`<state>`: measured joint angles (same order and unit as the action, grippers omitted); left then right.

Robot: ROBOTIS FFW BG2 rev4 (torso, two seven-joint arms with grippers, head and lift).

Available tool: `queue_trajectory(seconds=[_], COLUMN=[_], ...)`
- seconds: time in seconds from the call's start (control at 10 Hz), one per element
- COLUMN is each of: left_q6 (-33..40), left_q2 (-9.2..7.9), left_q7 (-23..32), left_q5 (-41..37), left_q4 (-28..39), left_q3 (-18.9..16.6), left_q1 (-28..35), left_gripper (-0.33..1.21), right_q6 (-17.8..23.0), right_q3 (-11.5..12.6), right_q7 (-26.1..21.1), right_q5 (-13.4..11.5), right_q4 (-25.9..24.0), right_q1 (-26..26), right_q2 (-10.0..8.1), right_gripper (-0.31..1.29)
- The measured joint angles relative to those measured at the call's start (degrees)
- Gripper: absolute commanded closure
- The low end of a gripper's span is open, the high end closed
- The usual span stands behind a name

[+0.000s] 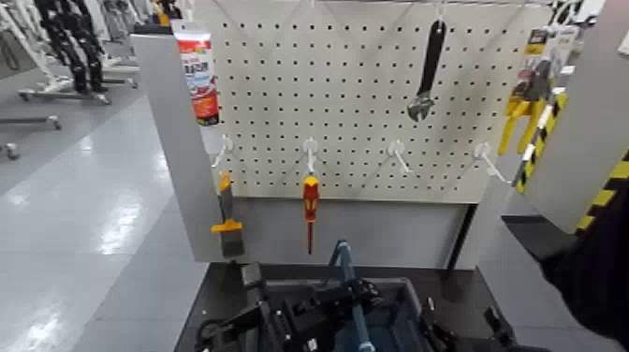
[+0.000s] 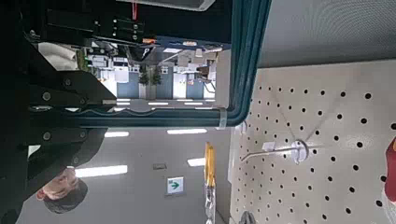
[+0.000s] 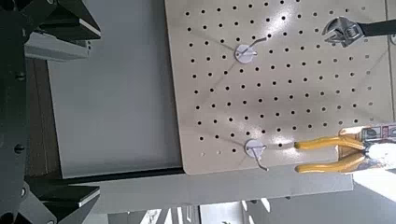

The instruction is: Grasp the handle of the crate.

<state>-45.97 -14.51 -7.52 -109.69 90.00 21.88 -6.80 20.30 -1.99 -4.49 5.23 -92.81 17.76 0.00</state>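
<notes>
The blue-teal crate [image 1: 412,314] sits at the bottom of the head view, below the pegboard. Its thin blue handle [image 1: 348,281] stands raised over the crate's middle. My left gripper [image 1: 323,309] is down at the crate, shut on the handle. In the left wrist view the teal handle bar [image 2: 245,56] bends and runs in between the black fingers [image 2: 65,89]. My right gripper [image 3: 89,114] is open with nothing between its fingers, facing the pegboard. In the head view it shows dark at the crate's right side [image 1: 468,332].
A white pegboard [image 1: 374,94] stands right behind the crate. On it hang a red-yellow screwdriver [image 1: 310,201], a black wrench [image 1: 426,75], yellow pliers [image 1: 524,108] and an orange-banded scraper [image 1: 227,220]. A yellow-black striped post [image 1: 599,201] is at the right.
</notes>
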Motion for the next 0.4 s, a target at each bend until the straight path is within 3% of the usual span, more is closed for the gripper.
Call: queue_trajectory(seconds=[0.4], left_q6=[0.0], left_q2=[-0.15], left_q7=[-0.17], left_q5=[0.0], left_q4=[-0.44], left_q3=[0.41], left_q1=[-0.53], left_gripper=[1.19], right_q6=[-0.16], right_q3=[0.53], right_q7=[1.63], right_q5=[-0.66], right_q4=[0.0], right_q1=[-0.19], right_q2=[0.0], right_gripper=[0.13])
